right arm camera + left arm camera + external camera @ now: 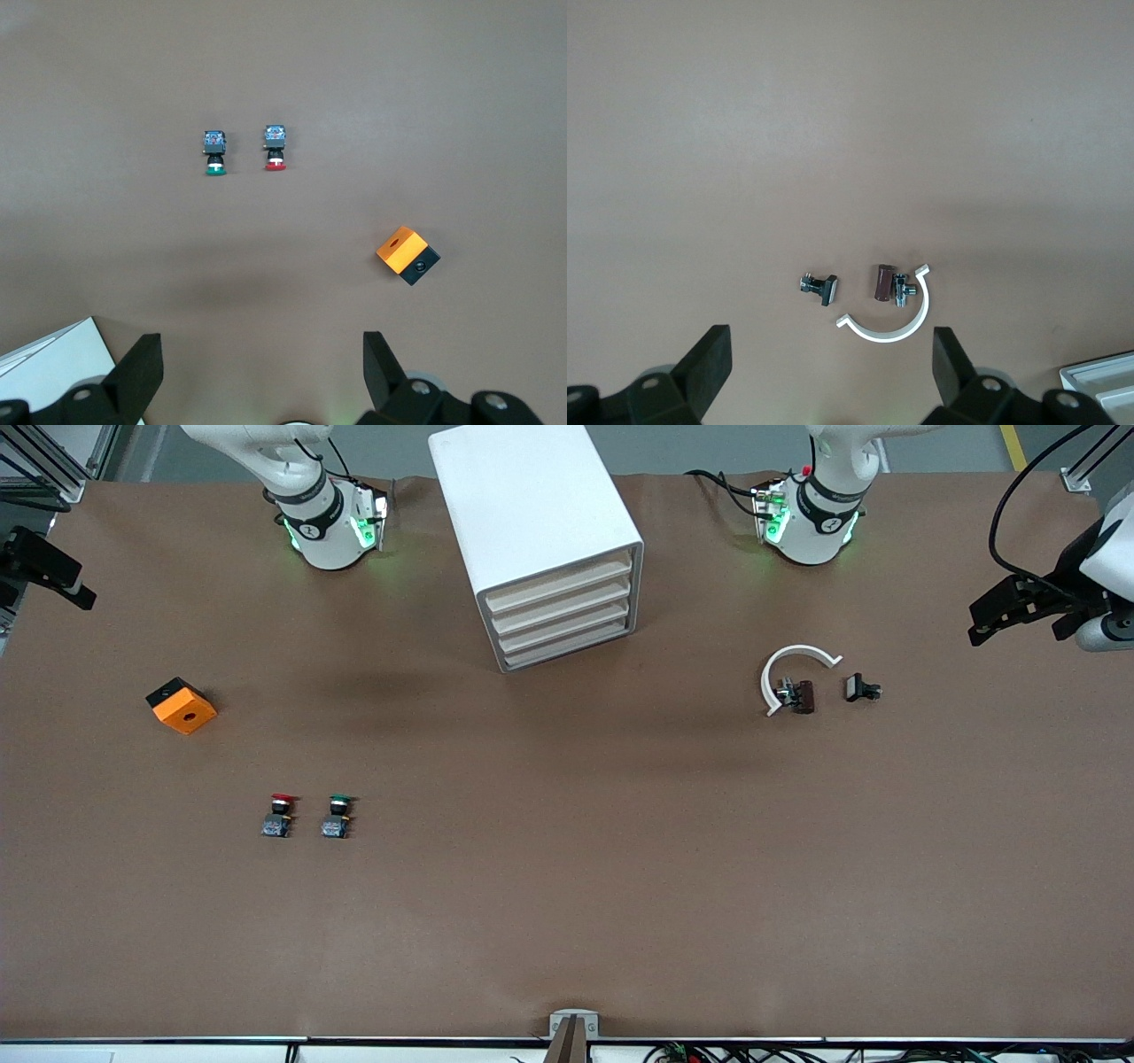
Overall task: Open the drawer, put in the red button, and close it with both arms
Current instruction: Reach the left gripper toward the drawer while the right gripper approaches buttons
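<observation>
Lowest in the front view, in its lower left part, the red button (280,815) is lying on its side on the brown table (567,921), just beside a green button (337,816) of the same build and apart from it. Higher up, toward the left edge, an orange block (181,706) is lying by itself. In the right half of that view a white curved clip (791,674) is partly ringing a small brown fitting (800,696), with a small black part (860,688) just beside them.

Higher again, at upper centre, the white cabinet (540,531) is standing with all four drawers shut; the top drawer (562,585) is not yet being opened.

The right gripper (261,367) is being held with its fingers spread wide over the table near the orange block, empty. The left gripper (833,363) is likewise spread wide and empty, over the clip and its fittings.

The opening is judged to be the step in hand. It is probably done best if the drawer's front lip is being pulled straight outward, while the cabinet is being steadied by the other arm so that it is not dragged along.
</observation>
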